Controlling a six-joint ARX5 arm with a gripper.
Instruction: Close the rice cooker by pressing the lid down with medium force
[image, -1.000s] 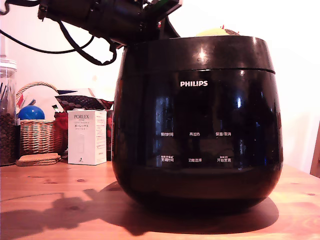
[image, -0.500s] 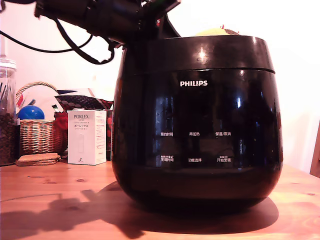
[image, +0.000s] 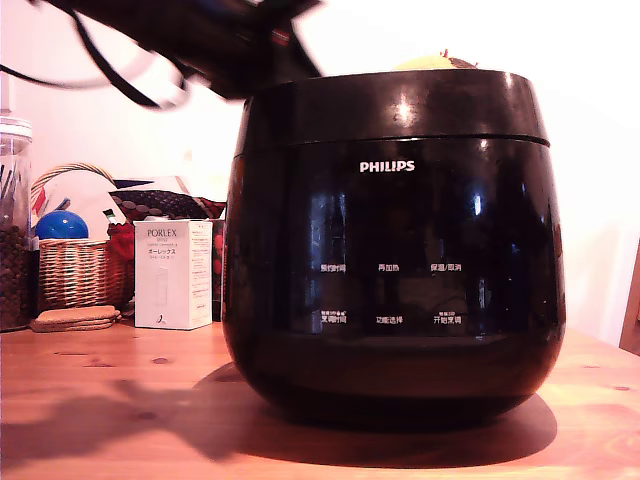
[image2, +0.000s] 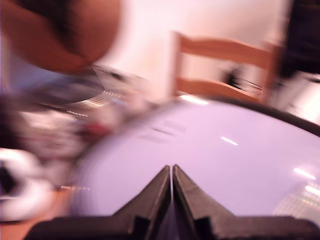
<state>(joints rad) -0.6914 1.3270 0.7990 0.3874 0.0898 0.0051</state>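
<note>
Exterior view: the rice cooker (image: 395, 250) is seen filling the centre and right of the frame, standing on a wooden table (image: 110, 400), its glossy black front marked with a white PHILIPS logo and two rows of small white labels. The lid (image: 395, 105) is seen lying flat on the body, a thin seam running between the two across the upper part of the appliance. The arm (image: 200, 35) is caught as a dark, motion-blurred mass in the upper left of the frame, angled down toward the lid's rear edge on the exterior view's left, with a black cable (image: 110, 75) looped beneath it. Whether the arm is touching the lid cannot be told from this angle.

At the far left of the frame, a glass jar (image: 14, 225) of dark contents, a wicker basket (image: 75, 265) with a blue ball (image: 62, 225) in it, a stack of cork coasters (image: 75, 318) and a white PORLEX box (image: 173, 275) are lined up behind the cooker.

From the wrist view, heavily blurred, the gripper (image2: 171, 172) is shown with its two black fingers pressed together at the tips, nothing held between them, poised above the lid's pale, reflective domed top (image2: 210, 160). Contact with that surface cannot be made out. A wooden chair back (image2: 225, 65) is seen beyond.
</note>
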